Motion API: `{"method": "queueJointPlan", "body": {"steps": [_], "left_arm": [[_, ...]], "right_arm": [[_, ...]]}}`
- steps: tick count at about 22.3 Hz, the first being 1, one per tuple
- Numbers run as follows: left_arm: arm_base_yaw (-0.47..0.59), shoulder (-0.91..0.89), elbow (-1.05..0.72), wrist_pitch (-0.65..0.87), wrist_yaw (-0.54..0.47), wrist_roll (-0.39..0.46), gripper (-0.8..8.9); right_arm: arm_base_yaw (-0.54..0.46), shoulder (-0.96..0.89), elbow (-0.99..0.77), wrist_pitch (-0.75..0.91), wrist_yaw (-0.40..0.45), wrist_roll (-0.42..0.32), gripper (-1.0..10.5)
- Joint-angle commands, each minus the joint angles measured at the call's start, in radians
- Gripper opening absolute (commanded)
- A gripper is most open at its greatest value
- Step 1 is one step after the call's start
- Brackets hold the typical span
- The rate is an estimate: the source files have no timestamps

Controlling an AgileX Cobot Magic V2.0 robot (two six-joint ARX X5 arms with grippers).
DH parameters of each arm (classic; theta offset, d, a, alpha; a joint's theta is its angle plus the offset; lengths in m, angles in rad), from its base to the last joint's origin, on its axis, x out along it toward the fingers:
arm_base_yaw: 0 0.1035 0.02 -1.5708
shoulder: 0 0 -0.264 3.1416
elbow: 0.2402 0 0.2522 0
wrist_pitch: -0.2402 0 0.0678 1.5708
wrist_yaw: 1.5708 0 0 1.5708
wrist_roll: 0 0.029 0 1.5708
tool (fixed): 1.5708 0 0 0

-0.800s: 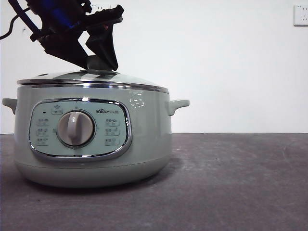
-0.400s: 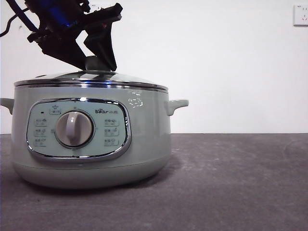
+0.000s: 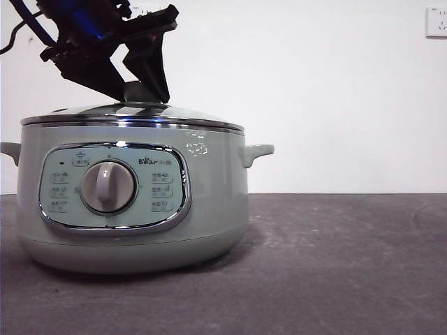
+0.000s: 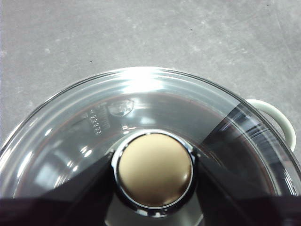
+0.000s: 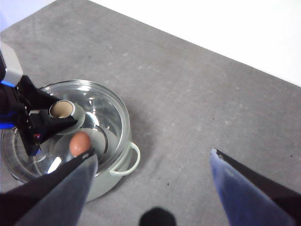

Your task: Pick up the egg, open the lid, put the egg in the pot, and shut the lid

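Left gripper astride lid knob — right wrist: egg inside pot

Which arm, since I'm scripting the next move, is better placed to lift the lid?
Left, probably: the left gripper clasps the knob of the lid on the pot, while the right gripper hangs open, higher and farther off.

The pot is pale sage green, its control panel framed in chrome around a grey dial. The clear glass lid carries a shiny steel rim and a knob that reads tan-beige from above. The egg is brown-orange. The left hand is black, the tabletop mottled dark grey, the wall white.
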Motion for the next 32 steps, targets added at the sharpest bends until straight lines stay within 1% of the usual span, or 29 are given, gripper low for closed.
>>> {"method": "queueJointPlan", "body": {"steps": [1,8,12,15,16,17,19,20,21,22,25,27,29,31,32], "left_arm": [[-0.002,-0.007,-0.008,0.034,-0.005,0.014,3.84],[-0.003,-0.130,-0.007,0.018,-0.001,0.014,3.82],[-0.010,-0.261,-0.007,-0.039,0.004,0.014,3.77],[-0.020,-0.364,-0.007,-0.085,0.003,0.014,3.72],[-0.023,-0.399,-0.007,-0.101,0.003,0.014,3.72],[-0.026,-0.445,-0.007,-0.124,0.002,0.014,3.66],[-0.026,-0.520,-0.007,-0.171,0.000,0.017,2.42],[-0.026,-0.549,-0.007,-0.198,-0.001,0.026,1.29],[-0.026,-0.566,-0.007,-0.218,-0.001,0.033,0.13],[-0.026,-0.578,-0.007,-0.239,-0.003,0.042,-0.06],[-0.027,-0.589,-0.011,-0.284,-0.020,0.049,-0.08],[-0.039,-0.592,-0.021,-0.299,-0.061,0.051,-0.08],[-0.060,-0.611,-0.069,-0.267,-0.095,0.051,-0.08],[-0.084,-0.642,-0.144,-0.218,-0.143,0.050,-0.08],[-0.098,-0.664,-0.193,-0.178,-0.148,0.050,-0.08]], "right_arm": [[0.002,-0.003,-0.004,-0.008,0.002,0.014,4.1],[0.002,-0.003,-0.007,-0.042,-0.004,0.040,4.1],[0.002,-0.014,-0.039,-0.040,-0.005,0.043,4.1],[0.002,-0.035,-0.095,-0.014,-0.005,0.051,4.0],[0.002,-0.047,-0.121,-0.004,-0.004,0.060,3.9],[0.002,-0.067,-0.163,0.016,-0.004,0.066,3.2],[0.002,-0.119,-0.264,0.078,0.000,0.066,1.6],[0.002,-0.154,-0.324,0.120,0.000,0.066,0.7],[0.002,-0.182,-0.376,0.158,0.002,0.066,0.1],[0.002,-0.218,-0.442,0.212,0.003,0.066,-0.2],[0.002,-0.318,-0.629,0.374,0.002,0.066,-0.1],[0.002,-0.381,-0.747,0.481,0.002,0.066,-0.1],[0.002,-0.452,-0.870,0.593,0.002,0.069,-0.1],[0.002,-0.507,-0.965,0.670,0.003,0.092,-0.1],[0.002,-0.536,-1.014,0.703,0.002,0.095,-0.1]]}}
